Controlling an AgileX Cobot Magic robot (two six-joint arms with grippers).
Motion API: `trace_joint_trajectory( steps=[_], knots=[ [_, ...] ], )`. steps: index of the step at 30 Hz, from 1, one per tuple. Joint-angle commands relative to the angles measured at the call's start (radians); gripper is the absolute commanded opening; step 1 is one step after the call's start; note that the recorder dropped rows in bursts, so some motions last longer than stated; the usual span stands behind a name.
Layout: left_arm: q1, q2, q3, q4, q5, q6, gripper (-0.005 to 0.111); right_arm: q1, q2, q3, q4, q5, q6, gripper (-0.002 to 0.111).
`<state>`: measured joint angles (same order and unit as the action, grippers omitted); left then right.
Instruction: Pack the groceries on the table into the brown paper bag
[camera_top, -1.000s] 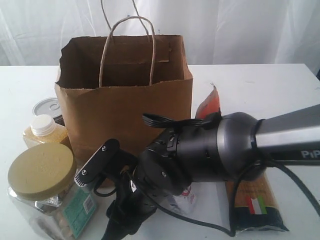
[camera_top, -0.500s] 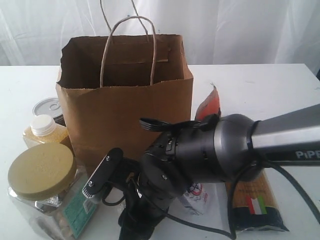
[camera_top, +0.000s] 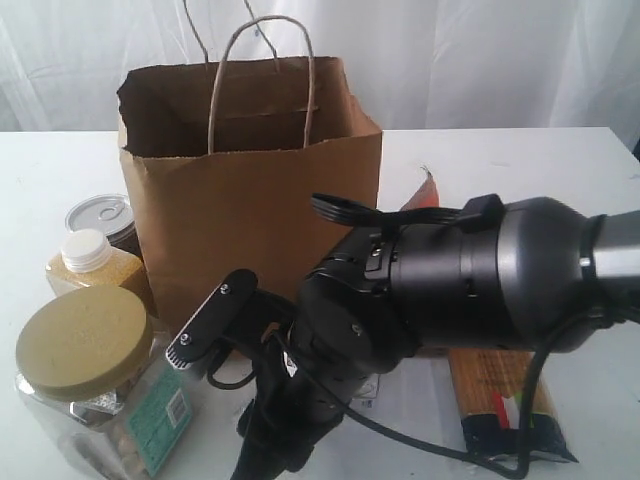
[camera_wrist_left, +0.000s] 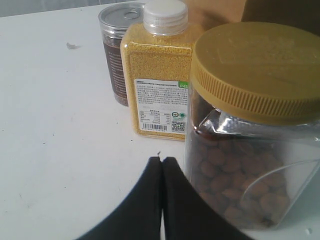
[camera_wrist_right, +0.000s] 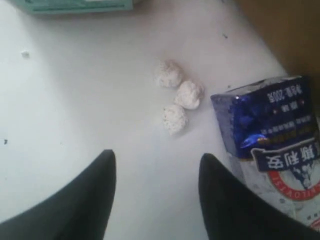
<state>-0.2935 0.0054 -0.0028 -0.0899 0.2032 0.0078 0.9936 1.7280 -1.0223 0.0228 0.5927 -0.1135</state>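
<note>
The plain white table (camera_top: 500, 160) is carrying everything, the boxy brown paper bag (camera_top: 250, 210) standing open behind. My right pincer (camera_wrist_right: 157, 156) is hovering spread apart, and the small blue-white carton (camera_wrist_right: 270, 135) is lying just outside one finger (camera_wrist_right: 230, 200), close by the bag. Closing here, I am risking pinching nothing or shoving it into the bag wall. My left pincer (camera_wrist_left: 162, 161) is resting pressed together beside the tan-lidded clear jar (camera_wrist_left: 255, 125).

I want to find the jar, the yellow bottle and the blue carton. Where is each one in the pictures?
jar (camera_wrist_left: 255, 65), left wrist view, on the top of its tan lid.
yellow bottle (camera_wrist_left: 155, 60), left wrist view, on the yellow body above the label.
carton (camera_wrist_right: 260, 117), right wrist view, on its dark blue end.
</note>
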Motion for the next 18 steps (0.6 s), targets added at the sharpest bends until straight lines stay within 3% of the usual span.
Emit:
trace_joint_trajectory(
  steps=[1,18],
  knots=[
    [0.004,-0.005,0.003,-0.006,-0.001,-0.008,0.0,-0.007,-0.012,0.007,0.002,0.037,0.023,0.048],
    [0.004,-0.005,0.003,-0.006,-0.001,-0.008,0.0,-0.005,0.076,0.013,0.029,-0.076,0.028,0.047]
  ],
)
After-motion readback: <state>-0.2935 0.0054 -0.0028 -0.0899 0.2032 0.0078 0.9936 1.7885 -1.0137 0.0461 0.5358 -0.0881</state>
